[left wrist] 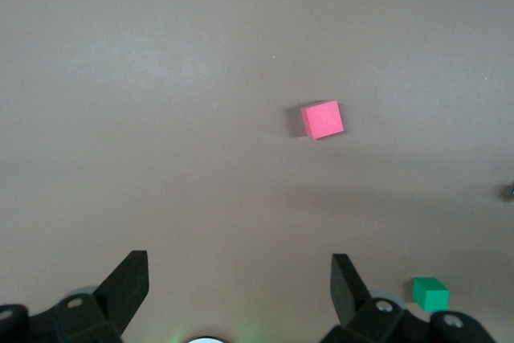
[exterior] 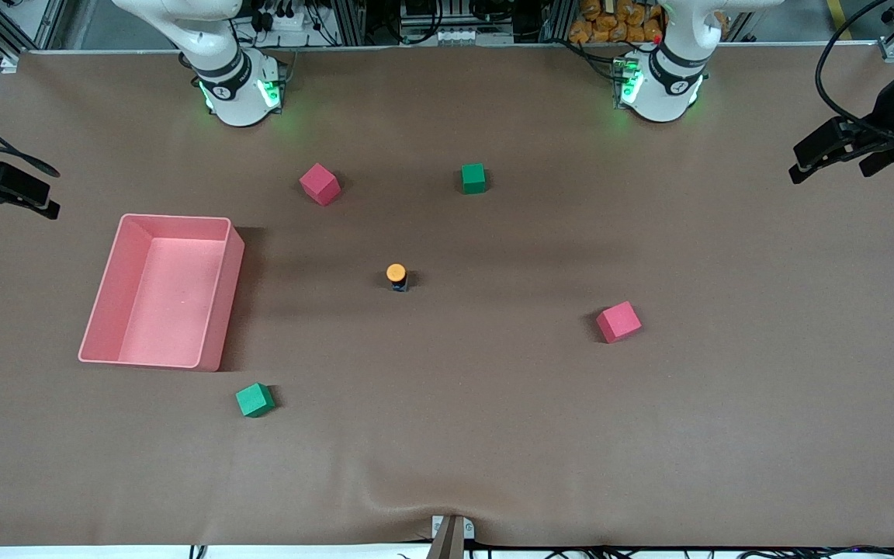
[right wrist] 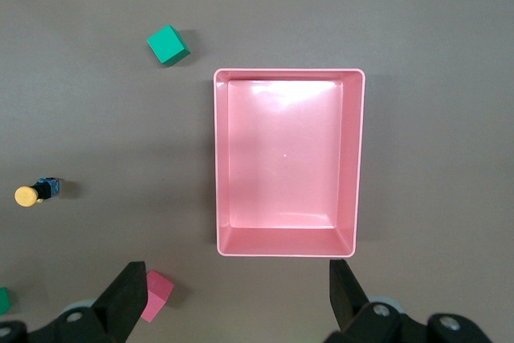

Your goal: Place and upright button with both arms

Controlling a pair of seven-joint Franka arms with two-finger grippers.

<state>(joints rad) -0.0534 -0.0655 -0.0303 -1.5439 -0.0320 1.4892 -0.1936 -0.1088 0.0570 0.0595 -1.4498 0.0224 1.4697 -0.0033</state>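
The left gripper (left wrist: 238, 287) hangs high in the air with its two black fingers (left wrist: 124, 283) spread wide and nothing between them. It is up over the left arm's end of the table (exterior: 726, 435). Below it, ahead of the fingertips, a red cube (left wrist: 322, 119) sits on the brown cloth, and a green cube (left wrist: 430, 293) shows just beside one finger, lower in the scene and well apart from the red one.

The right gripper (right wrist: 233, 291) also hangs high, fingers (right wrist: 128, 291) spread and empty. It is over the right arm's end of the table, directly above a pink tray (right wrist: 353, 158), whose short wall lies just ahead of the fingertips. The tray holds nothing. Off to one side of this gripper lies the button (right wrist: 35, 193). From the wrist camera its orange cap points sideways; in the front view the button (exterior: 396, 276) sits near the middle of the table with the cap facing up toward the camera, so its tilt cannot be settled. It is well apart from both grippers and touches nothing else.

Around it: a second red cube (right wrist: 155, 295) partly hidden by a right finger, a second green cube (right wrist: 168, 45) near the tray's corner, nearer to the front camera than the tray.
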